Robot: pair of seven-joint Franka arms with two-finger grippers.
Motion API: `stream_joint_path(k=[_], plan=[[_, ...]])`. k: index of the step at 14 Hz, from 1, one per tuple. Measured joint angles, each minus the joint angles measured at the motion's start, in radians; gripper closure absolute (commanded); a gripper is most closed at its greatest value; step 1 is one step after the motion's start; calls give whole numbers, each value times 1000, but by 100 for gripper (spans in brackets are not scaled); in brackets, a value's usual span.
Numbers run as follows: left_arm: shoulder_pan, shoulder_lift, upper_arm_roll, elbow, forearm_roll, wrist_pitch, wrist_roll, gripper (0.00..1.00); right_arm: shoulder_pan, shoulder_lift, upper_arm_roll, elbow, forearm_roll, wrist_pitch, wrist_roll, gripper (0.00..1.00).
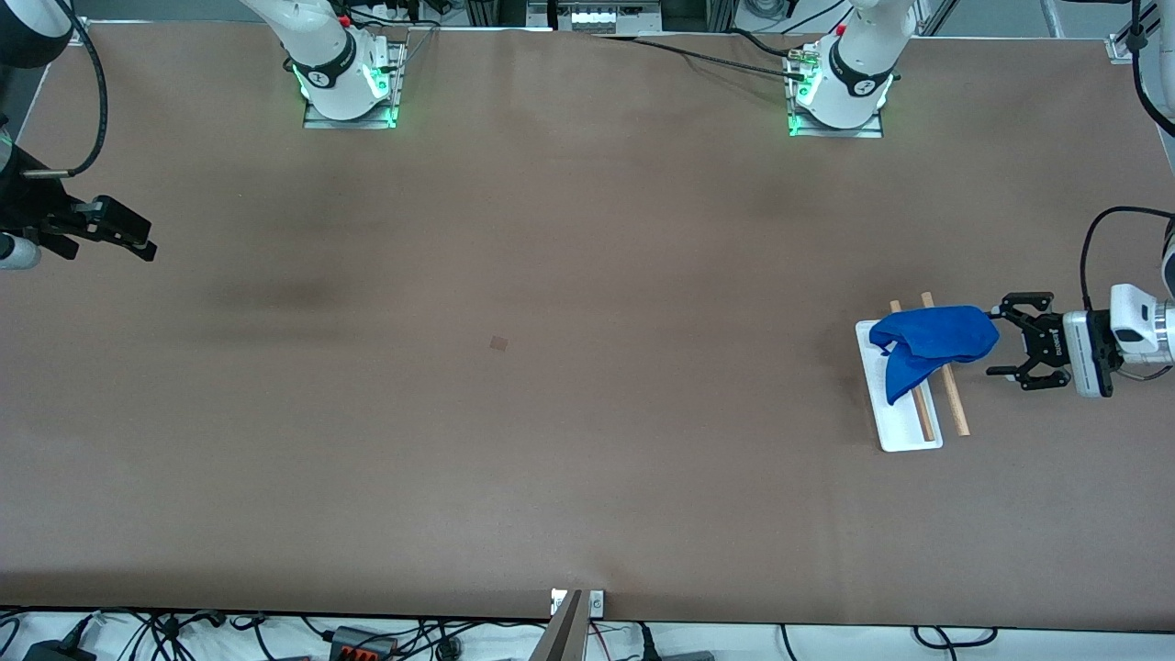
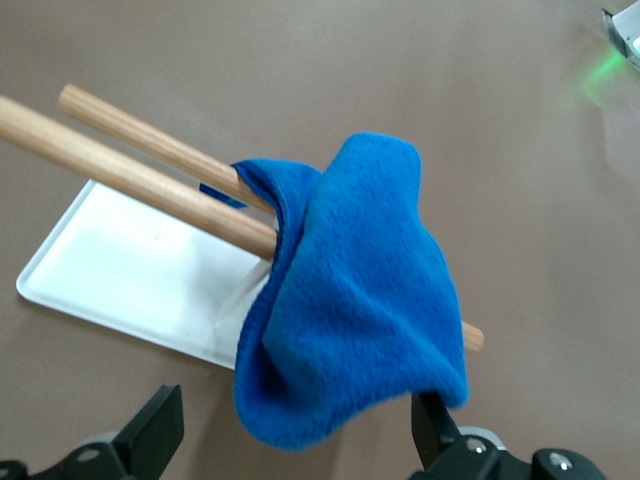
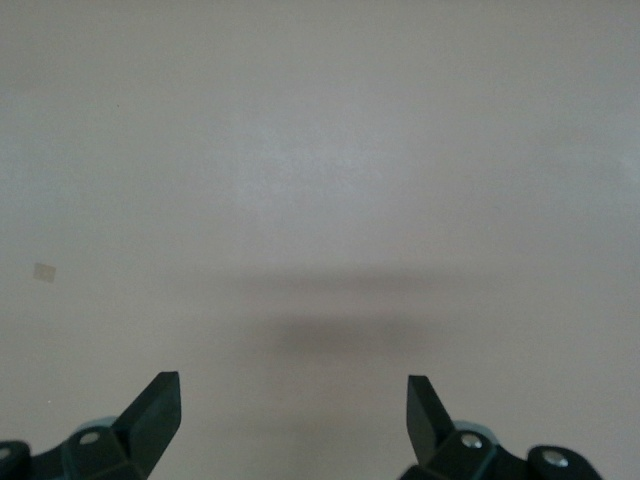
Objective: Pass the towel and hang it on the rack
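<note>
A: Your small white-tray rack with two pale wooden rods (image 1: 911, 386) carries the bright blue microfibre towel (image 1: 932, 341), draped over both rods.

B: And the grippers?

A: Left gripper (image 1: 1010, 341) is spread wide and empty just beside the towel, rods lying crosswise to it. Right gripper (image 1: 138, 240) waits, released, at the right arm's end.

Towel (image 1: 932, 341) on rack (image 1: 904, 431) beside left gripper (image 1: 1008, 341).

Right gripper (image 3: 292, 405), fingers apart, above bare table (image 3: 320, 150).

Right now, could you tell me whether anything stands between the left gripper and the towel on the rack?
Nothing visible does. The towel is draped over the rack rods, and the open left gripper sits right beside it. The right gripper waits, open, at its end of the table.
</note>
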Motion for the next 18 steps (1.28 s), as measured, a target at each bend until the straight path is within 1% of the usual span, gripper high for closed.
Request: stream_joint_path(k=[7,9,11,15,18], plan=[[50,1,1,1,45,-44,8,0,-3,0,11,5,-1,-6,0,0],[55,1,1,5,50,-60,7,0,-30,0,34,5,-1,-7,0,0],[56,1,1,34,51,-98,-18,0,-39,0,48,5,-1,-8,0,0],[53,-6,0,175,75,-250,-241,0,-42,0,53,5,-2,-32,0,0],[48,-38,-12,231,94,-318,-439,0,-44,0,53,5,-3,-36,0,0]])
